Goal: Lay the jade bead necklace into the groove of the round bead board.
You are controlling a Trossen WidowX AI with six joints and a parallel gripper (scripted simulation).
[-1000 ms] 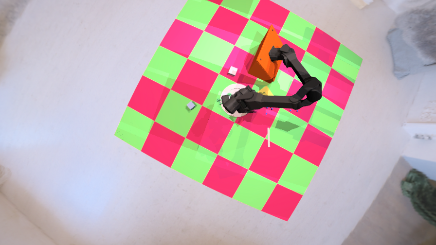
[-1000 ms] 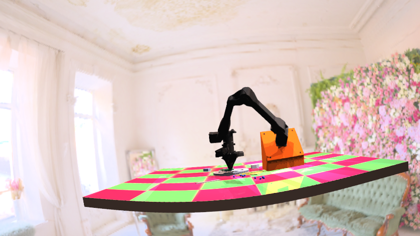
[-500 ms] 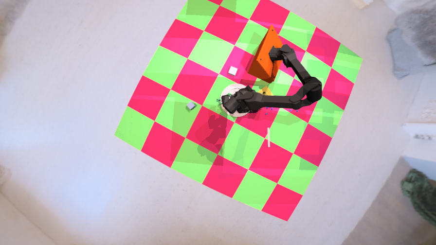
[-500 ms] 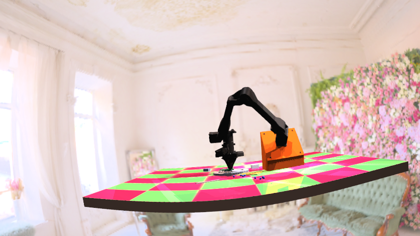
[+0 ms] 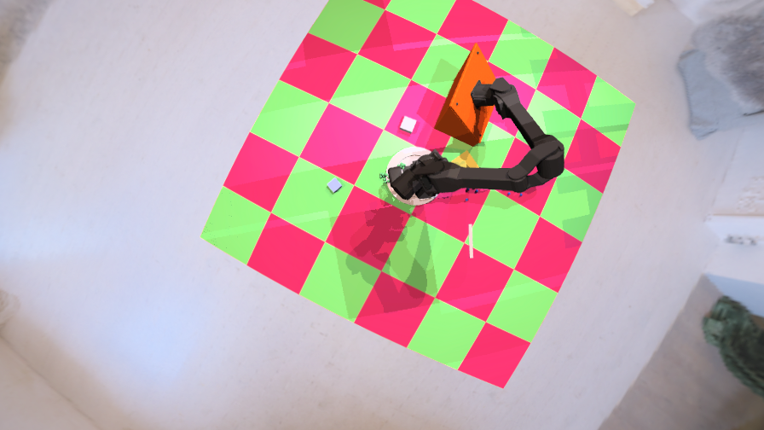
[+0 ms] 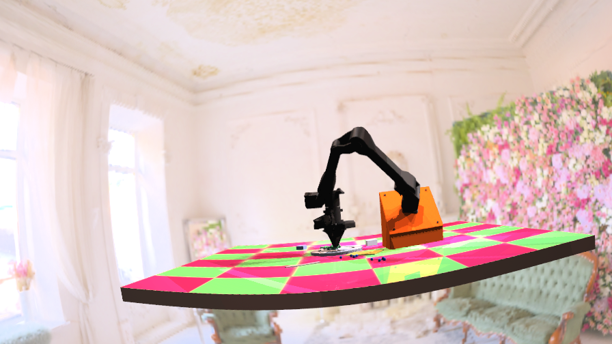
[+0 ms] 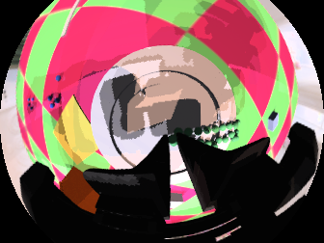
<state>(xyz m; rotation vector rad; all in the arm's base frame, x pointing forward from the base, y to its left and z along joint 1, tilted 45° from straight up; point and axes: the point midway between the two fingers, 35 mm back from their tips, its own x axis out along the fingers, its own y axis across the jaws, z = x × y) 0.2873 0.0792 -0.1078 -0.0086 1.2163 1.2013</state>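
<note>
Green bead necklace (image 5: 402, 165) (image 6: 326, 247) (image 7: 198, 130) trails sideways from the nearly closed fingers (image 6: 336, 240), pinched at their tips.

bright washed-out room, glare at left windows, dark arm shadows, wrist view fisheye-warped

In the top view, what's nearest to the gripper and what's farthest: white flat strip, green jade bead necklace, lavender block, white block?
1. Necklace: at the fingertips.
2. White block: above.
3. Lavender block: picture left.
4. Strip: lower right.
</note>
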